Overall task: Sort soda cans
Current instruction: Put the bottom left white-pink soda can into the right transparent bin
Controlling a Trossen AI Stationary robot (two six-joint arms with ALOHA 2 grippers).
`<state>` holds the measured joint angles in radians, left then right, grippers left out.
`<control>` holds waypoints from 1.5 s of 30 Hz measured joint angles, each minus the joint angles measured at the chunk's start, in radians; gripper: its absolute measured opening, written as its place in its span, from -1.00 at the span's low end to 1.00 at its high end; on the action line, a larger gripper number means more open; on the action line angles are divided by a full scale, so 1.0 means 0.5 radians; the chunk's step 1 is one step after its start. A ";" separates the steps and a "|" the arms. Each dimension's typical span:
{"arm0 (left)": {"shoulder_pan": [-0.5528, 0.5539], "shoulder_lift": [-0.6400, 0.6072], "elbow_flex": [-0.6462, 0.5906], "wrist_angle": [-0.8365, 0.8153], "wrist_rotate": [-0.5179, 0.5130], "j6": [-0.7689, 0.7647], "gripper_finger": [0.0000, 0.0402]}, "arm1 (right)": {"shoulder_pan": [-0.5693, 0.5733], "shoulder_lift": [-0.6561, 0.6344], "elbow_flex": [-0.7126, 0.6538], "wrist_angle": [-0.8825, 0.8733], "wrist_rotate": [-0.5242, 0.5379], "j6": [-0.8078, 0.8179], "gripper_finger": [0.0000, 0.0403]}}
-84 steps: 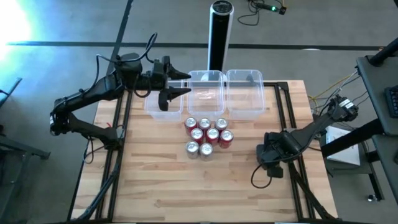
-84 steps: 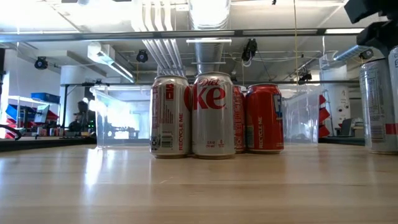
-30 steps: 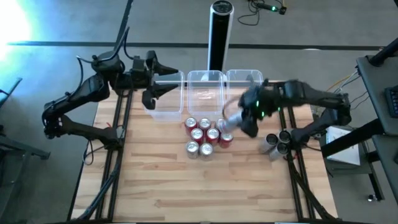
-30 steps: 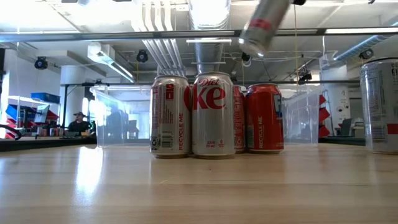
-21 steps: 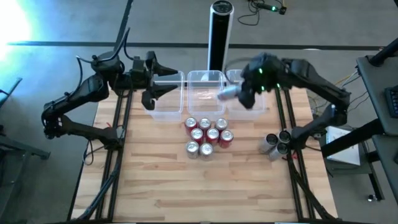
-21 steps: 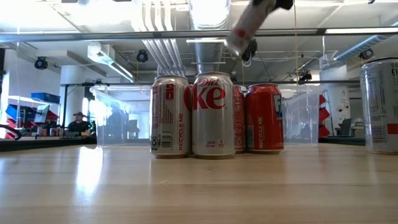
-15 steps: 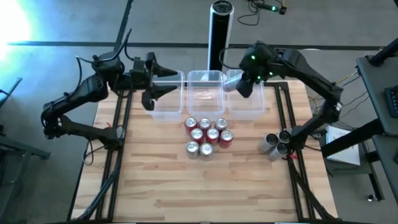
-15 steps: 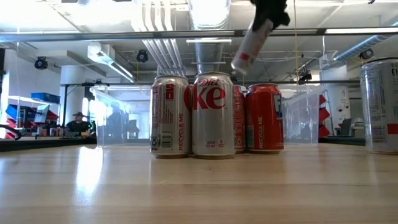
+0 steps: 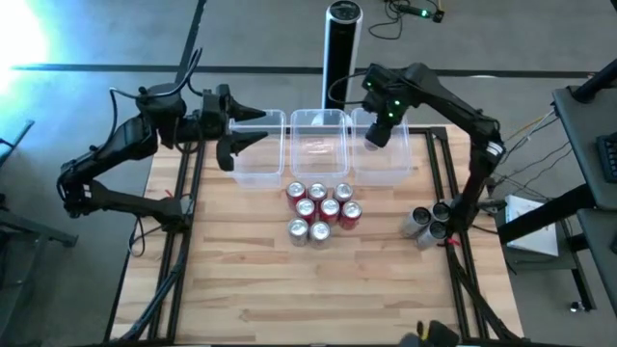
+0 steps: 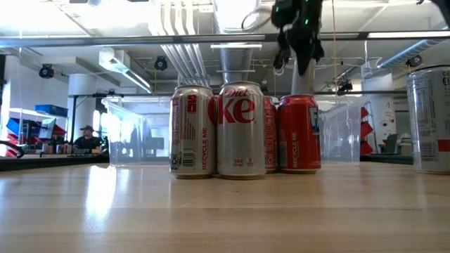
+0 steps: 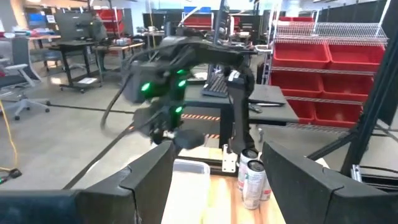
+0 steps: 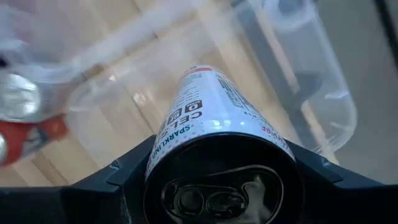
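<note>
From the high view we count three clear tubs [image 9: 319,145] along the far side of the counter [image 9: 241,280], eight upright cans [image 9: 322,209] clustered just before them, and three more cans [image 9: 430,223] near the right edge. The right claw [image 9: 377,133] holds a silver can [image 9: 376,137] above the right-hand tub. The left claw [image 9: 241,142], jaws apart and empty, waits by the left tub.

In the low view, the front can [image 10: 241,130] reads "Diet" and "ke"; its neighbour [image 10: 192,131] reads "RECYCLE ME".

In the right wrist view we see the gripped can [image 12: 214,118] with its long axis pointing away from the claw toward the tub floor, lettering "SPARKLIN" legible.
</note>
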<state>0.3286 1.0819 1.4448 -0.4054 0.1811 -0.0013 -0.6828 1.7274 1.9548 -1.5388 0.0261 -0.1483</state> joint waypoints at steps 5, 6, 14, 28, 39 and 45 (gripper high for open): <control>0.000 -0.007 0.000 -0.020 0.000 -0.001 0.15 | -0.070 0.118 -0.060 0.064 0.005 0.091 0.24; 0.000 -0.007 0.000 -0.020 0.000 -0.001 0.15 | -0.085 0.136 -0.078 0.093 0.002 0.104 0.24; 0.000 -0.008 0.000 -0.019 -0.019 0.026 0.15 | -0.150 0.289 -0.103 0.276 0.058 0.349 0.25; 0.001 -0.009 0.000 -0.040 -0.031 0.083 0.15 | -0.180 0.442 -0.103 0.374 0.091 0.494 0.24; 0.001 -0.009 0.000 -0.066 -0.030 0.098 0.15 | -0.207 0.442 -0.103 0.416 0.090 0.534 0.25; 0.001 -0.009 0.000 -0.080 -0.030 0.098 0.15 | -0.206 0.442 -0.105 0.430 0.035 0.543 0.26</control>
<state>0.3290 1.0775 1.4448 -0.4454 0.1660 0.0475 -0.7860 1.9484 1.9023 -1.3236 0.0434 0.1233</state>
